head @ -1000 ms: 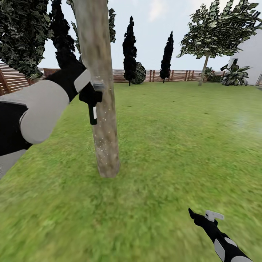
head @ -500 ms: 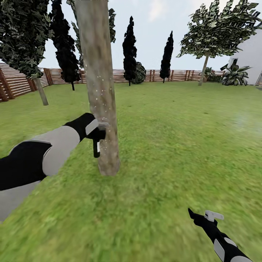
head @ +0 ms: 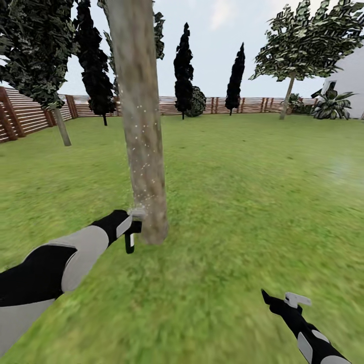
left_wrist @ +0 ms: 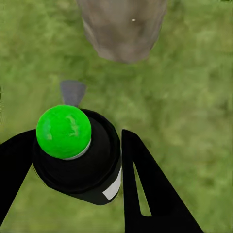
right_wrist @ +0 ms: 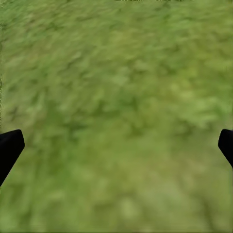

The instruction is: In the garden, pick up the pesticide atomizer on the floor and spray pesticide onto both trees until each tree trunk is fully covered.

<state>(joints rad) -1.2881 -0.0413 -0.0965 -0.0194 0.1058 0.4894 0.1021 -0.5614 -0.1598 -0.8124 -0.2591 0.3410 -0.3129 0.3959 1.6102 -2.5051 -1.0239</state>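
Observation:
My left gripper [head: 130,233] is low beside the foot of the near tree trunk [head: 144,151], a thick mottled grey-brown column dotted with pale specks. In the left wrist view the left gripper [left_wrist: 77,167] is shut on the pesticide atomizer [left_wrist: 94,170], a small black canister with a bright green top [left_wrist: 63,131], and the trunk's base [left_wrist: 121,29] lies just ahead of it. A second tree [head: 288,93] with a light green crown stands far off at the right. My right gripper [head: 283,302] hangs open over the grass, its fingers [right_wrist: 9,148] spread wide apart.
Green lawn [head: 242,192] runs in every direction. A brown slat fence [head: 167,105] rings the garden, with dark narrow conifers [head: 183,71] in front of it. A darker leafy tree [head: 60,126] stands at the left, and a broad-leaved plant [head: 333,105] and a white wall at the far right.
My left arm has dropped down along the near trunk, from about shoulder height to its base, still holding the atomizer. The view has shifted slightly. The right arm has stayed put.

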